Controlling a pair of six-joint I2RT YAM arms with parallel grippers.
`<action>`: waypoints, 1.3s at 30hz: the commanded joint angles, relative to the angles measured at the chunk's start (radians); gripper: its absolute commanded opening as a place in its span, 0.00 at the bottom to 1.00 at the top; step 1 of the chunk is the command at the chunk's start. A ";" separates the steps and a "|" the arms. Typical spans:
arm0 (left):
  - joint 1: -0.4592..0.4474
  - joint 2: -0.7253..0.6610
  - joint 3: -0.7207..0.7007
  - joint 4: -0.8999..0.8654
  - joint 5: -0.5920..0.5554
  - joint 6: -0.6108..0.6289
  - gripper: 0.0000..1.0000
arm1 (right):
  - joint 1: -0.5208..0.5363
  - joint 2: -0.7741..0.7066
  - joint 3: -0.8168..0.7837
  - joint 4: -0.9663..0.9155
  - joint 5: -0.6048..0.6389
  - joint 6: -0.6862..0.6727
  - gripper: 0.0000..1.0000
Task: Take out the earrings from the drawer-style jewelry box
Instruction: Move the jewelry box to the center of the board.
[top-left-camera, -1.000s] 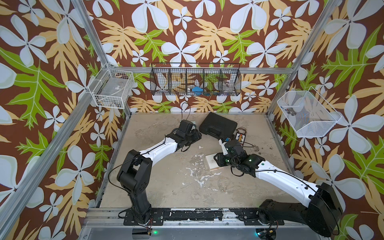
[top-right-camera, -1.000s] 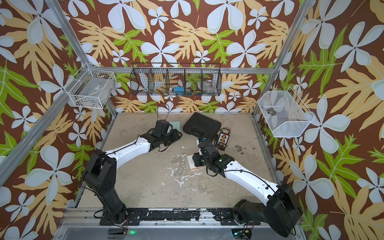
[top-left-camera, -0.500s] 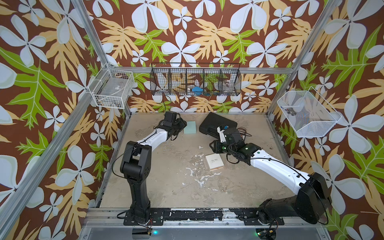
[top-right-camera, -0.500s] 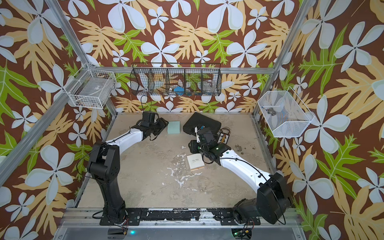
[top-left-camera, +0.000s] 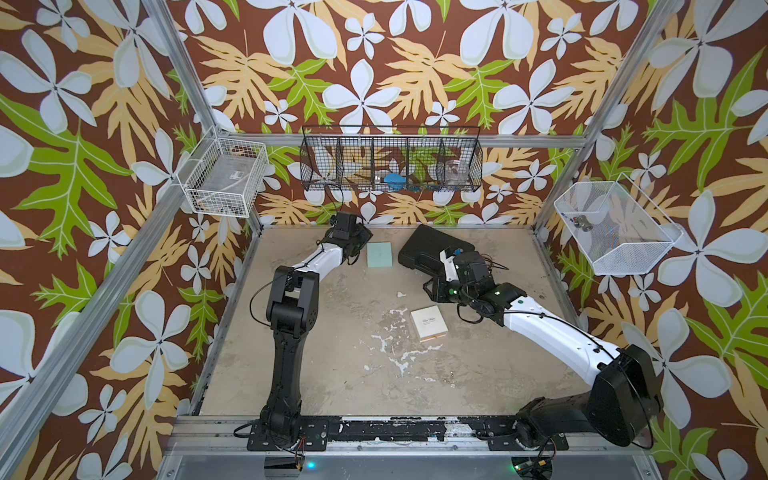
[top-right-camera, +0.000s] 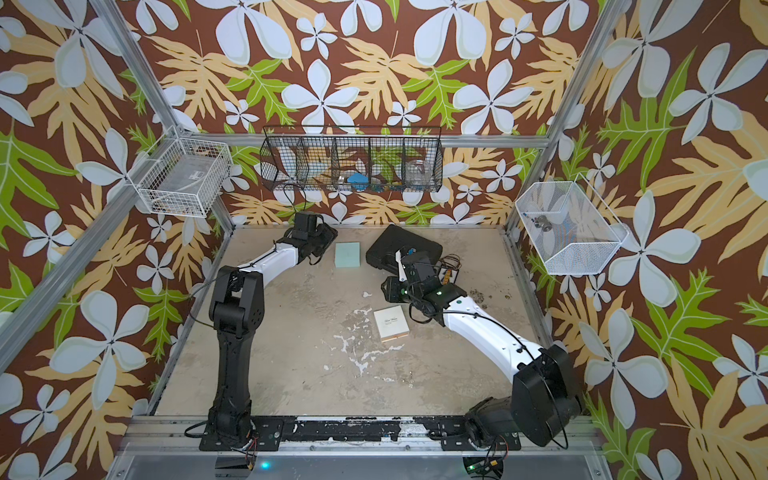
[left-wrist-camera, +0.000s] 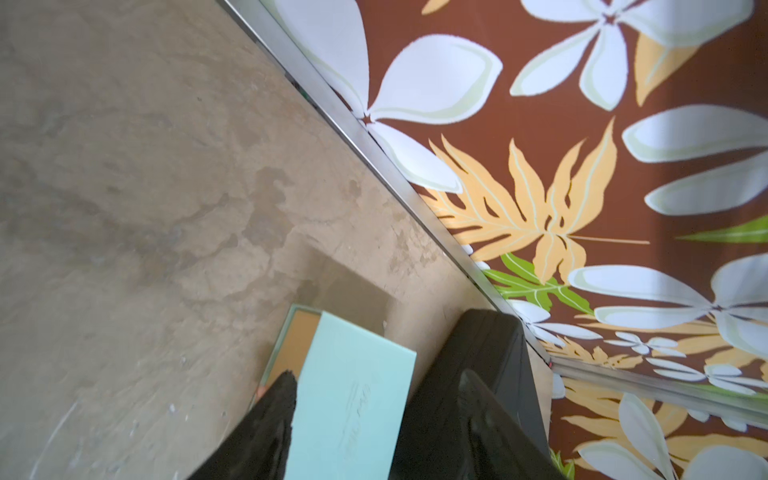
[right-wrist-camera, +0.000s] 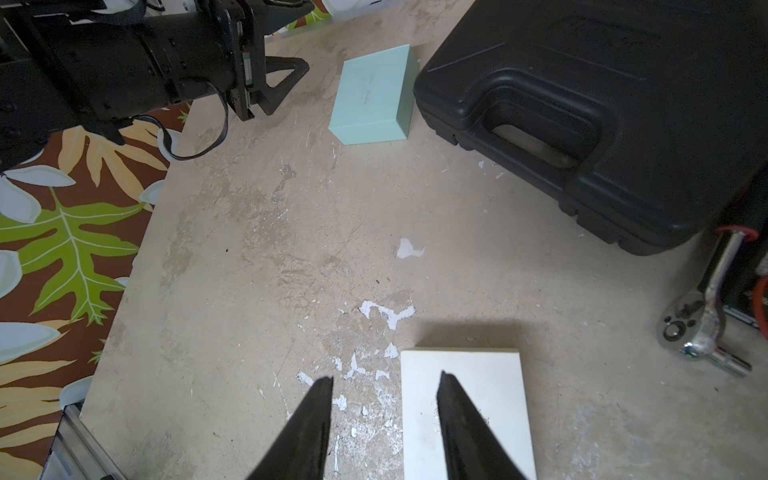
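Note:
A mint drawer-style jewelry box (top-left-camera: 379, 254) (top-right-camera: 347, 254) lies at the back of the table. In the left wrist view its sleeve (left-wrist-camera: 353, 395) shows a tan-lined tray end (left-wrist-camera: 296, 345) sticking out. My left gripper (top-left-camera: 360, 240) (left-wrist-camera: 376, 374) is open just left of it; the right wrist view shows a gap between gripper (right-wrist-camera: 286, 81) and box (right-wrist-camera: 374, 99). A white box (top-left-camera: 429, 323) (right-wrist-camera: 461, 407) lies mid-table. My right gripper (top-left-camera: 434, 286) (right-wrist-camera: 386, 378) hovers open above its edge, holding nothing. I cannot make out the earrings.
A black plastic case (top-left-camera: 430, 249) (right-wrist-camera: 582, 104) sits at the back right beside the mint box. A ratchet wrench (right-wrist-camera: 702, 328) lies right of the white box. White paint chips (top-left-camera: 399, 357) mark the tabletop. Wire baskets (top-left-camera: 390, 160) hang on the walls.
My left gripper drew back from over the mint box toward the back left, uncovering it. My right gripper pulled away from the white box toward the black case.

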 joint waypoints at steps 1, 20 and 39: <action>0.006 0.046 0.056 0.030 -0.034 0.018 0.63 | -0.003 -0.004 0.000 -0.009 -0.010 -0.005 0.45; 0.008 0.301 0.341 -0.106 -0.016 0.201 0.57 | -0.019 -0.081 -0.085 -0.032 -0.011 0.003 0.45; -0.025 0.278 0.374 -0.279 -0.031 0.392 0.54 | -0.024 -0.072 -0.102 -0.027 -0.042 0.003 0.45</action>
